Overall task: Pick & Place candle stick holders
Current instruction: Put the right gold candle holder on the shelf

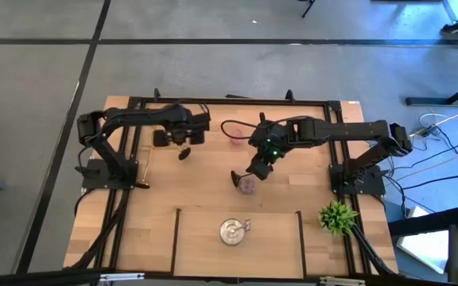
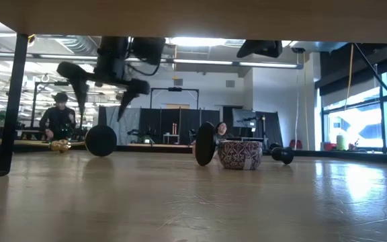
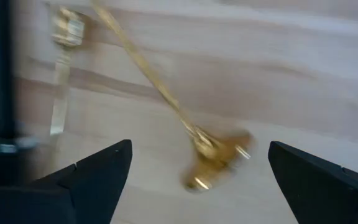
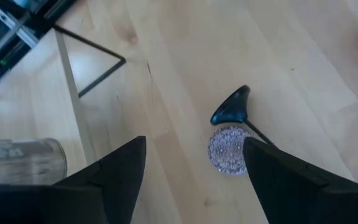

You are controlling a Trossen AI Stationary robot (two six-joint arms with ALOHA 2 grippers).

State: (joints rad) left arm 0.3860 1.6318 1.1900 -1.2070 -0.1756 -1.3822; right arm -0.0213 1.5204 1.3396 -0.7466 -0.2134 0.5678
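High: left gripper [image 1: 183, 141] wide, reaching inward near gold holder; right gripper [image 1: 259, 170] wide above pink holder [image 1: 247, 186].
Left wrist: gold holder [image 3: 213, 152] lies between fingers [image 3: 101, 171].
Right wrist: pink holder beside black stem [image 4: 234, 109].

You have 2 arms of matte black, built from boxy links and rounded joints, each mounted on a black base plate. Black cables trail from both bases. The right arm [image 1: 348, 133] shows a small green light on its wrist housing, just behind its fingers. The left arm [image 1: 133, 119] carries a blocky black wrist housing. Each arm's 2 fingers [image 4: 120, 168] are plain dark wedges tapering to blunt tips, with a faint seam line across each.
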